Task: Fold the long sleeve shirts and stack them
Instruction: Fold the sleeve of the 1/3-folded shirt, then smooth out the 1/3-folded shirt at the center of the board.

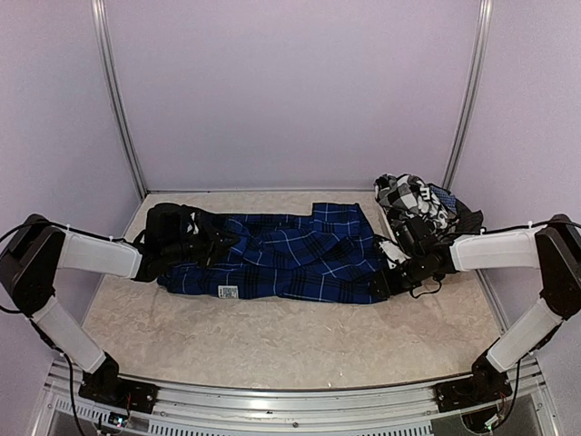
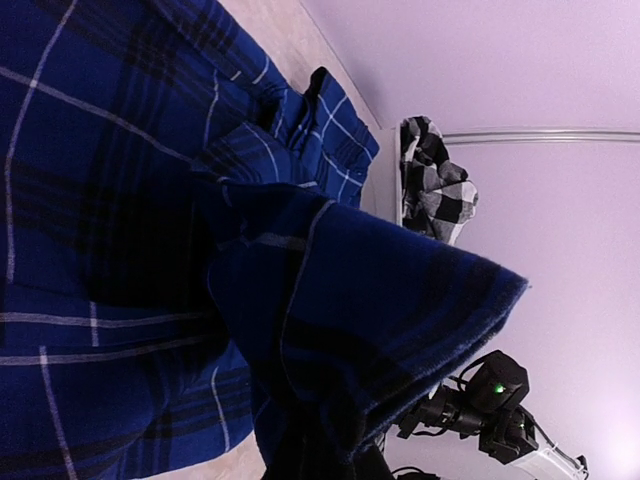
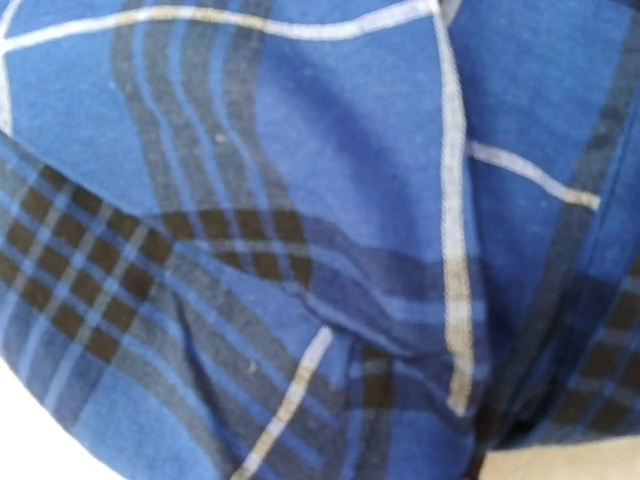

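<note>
Tabletop stretches pale from the arm bases to the blue shirt, which lies crumpled in a long band across the middle. The left gripper sits at its left end and the right gripper at its right end. Both wrist views are largely filled with plaid. The left claw is nearly closed, but no fingers show clearly in the right view, and it cannot be told whether the right one is closed. If one side has only a loose layer, a pull could slip free or drag the bunched fabric crooked, spoiling any fold. Farther back, the checked shirt is heaped in the far right corner, close behind the right arm. A sweep there could snag it.
</note>
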